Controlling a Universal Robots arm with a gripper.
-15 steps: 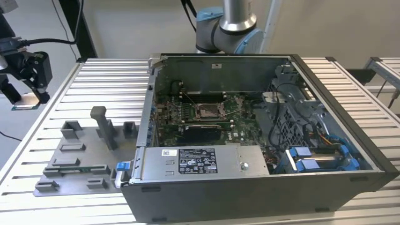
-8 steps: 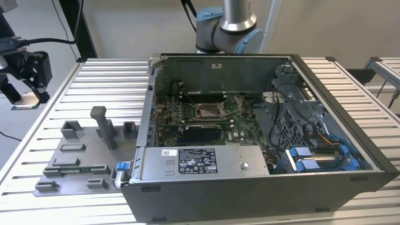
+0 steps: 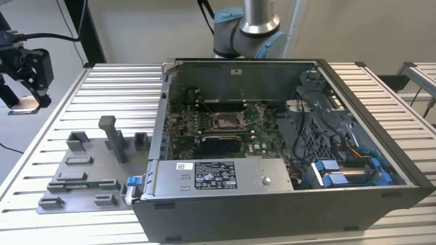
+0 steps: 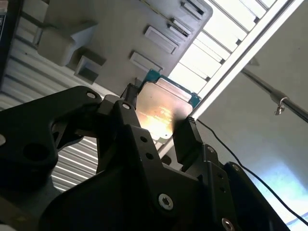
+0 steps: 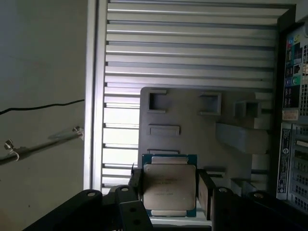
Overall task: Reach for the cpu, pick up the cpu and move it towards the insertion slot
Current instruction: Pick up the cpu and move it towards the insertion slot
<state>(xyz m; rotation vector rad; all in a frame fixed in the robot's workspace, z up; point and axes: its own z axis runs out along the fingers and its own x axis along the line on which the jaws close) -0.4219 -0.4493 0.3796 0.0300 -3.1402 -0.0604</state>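
The cpu [image 3: 22, 107] is a thin square plate with a silvery top and a teal-green rim. It is held in the air beyond the slatted table's edge, at the exterior view's left. My black gripper [image 3: 32, 102] is shut on it, one finger on each of two opposite sides. Both wrist views show the cpu [image 5: 169, 186] [image 4: 162, 111] clamped between the fingers [image 5: 136, 185], above the table edge and the grey fixture plate. The insertion slot [image 3: 229, 120], a shiny metal-framed socket with a wire lever, lies on the green board inside the open computer case, well off to the exterior view's right of my gripper.
A grey fixture plate [image 3: 85, 176] with raised blocks lies on the slatted table [image 3: 116, 97] between gripper and case. The case wall [image 3: 161, 117] stands high around the board. The arm's base [image 3: 245, 30] rises behind the case. A cable [image 5: 43, 107] runs over the floor.
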